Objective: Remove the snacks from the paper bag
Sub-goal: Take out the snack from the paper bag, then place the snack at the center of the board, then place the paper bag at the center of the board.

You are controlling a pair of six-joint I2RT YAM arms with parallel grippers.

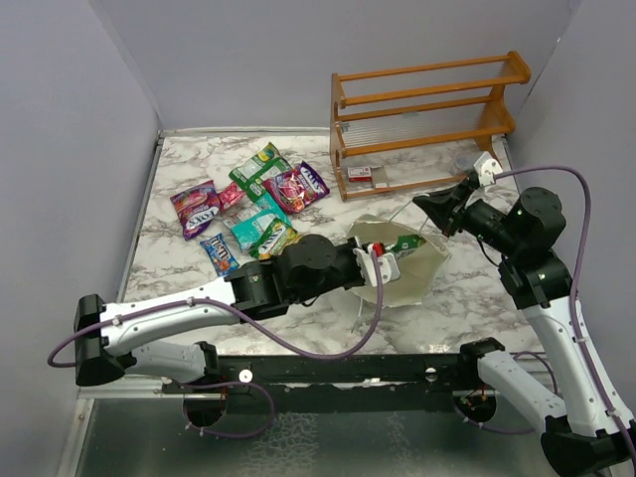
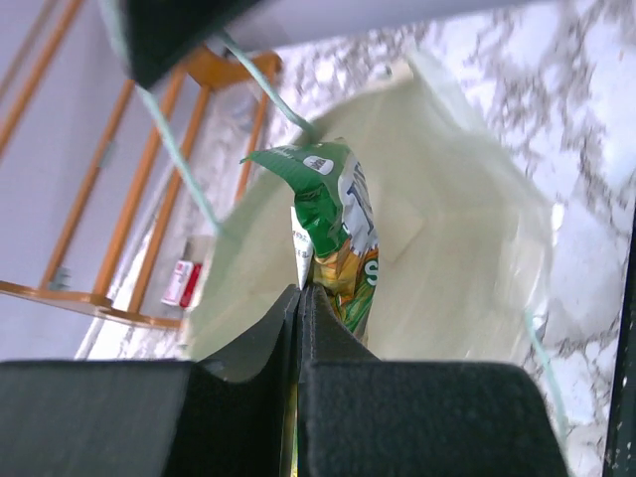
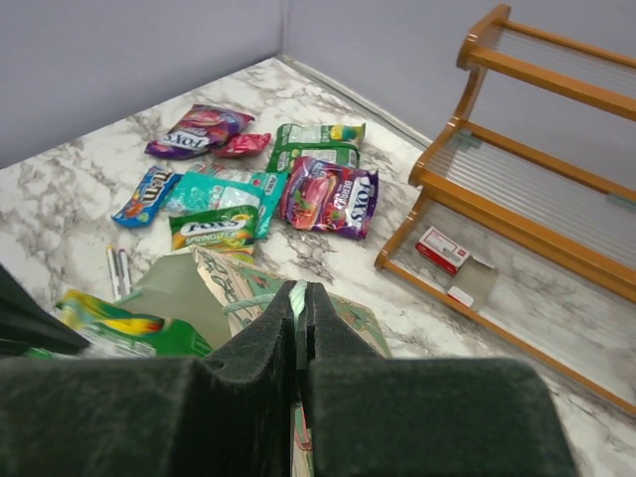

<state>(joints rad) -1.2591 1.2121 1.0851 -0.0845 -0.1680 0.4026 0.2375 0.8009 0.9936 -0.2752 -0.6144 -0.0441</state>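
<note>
Snacks: several glossy packets are spread on the marble table (image 1: 189, 159) left of the paper bag (image 1: 422, 273). One more, a green packet (image 2: 333, 224), is held up in the bag's mouth.
Paper bag: it is set right of centre on the table, just in front of the rack, with its cream interior turned towards the left arm.
Left gripper (image 2: 301, 290): its jaws are pressed together on the lower edge of the green packet, which is pinched inside the opening.
Right gripper (image 3: 296, 296): its jaws are closed on a thin pale cord handle (image 3: 253, 302) of the bag, which is held above the rim.
Surroundings: an orange wooden rack (image 1: 427, 109) is placed at the far right, and a small red-and-white flat item (image 3: 442, 248) is seen on its lowest shelf. Two thin marker pens (image 3: 117, 270) are laid on the marble between the packets and the bag.
In the way: the left gripper is surrounded by the bag's walls. The table between the packets and the bag is crossed by the left forearm, and the rack is close behind the bag.
Writing: "FOX'S" is read on the purple packet (image 3: 197, 131) and on the pink-purple packet (image 3: 333, 194). "FOX'S SPRING TEA" is read on the yellow-green packet (image 3: 214, 229) and "m&m's" on the blue packet (image 3: 146, 194). The print on the teal packet (image 3: 224, 189) and on the green packet cannot be made out in full.
</note>
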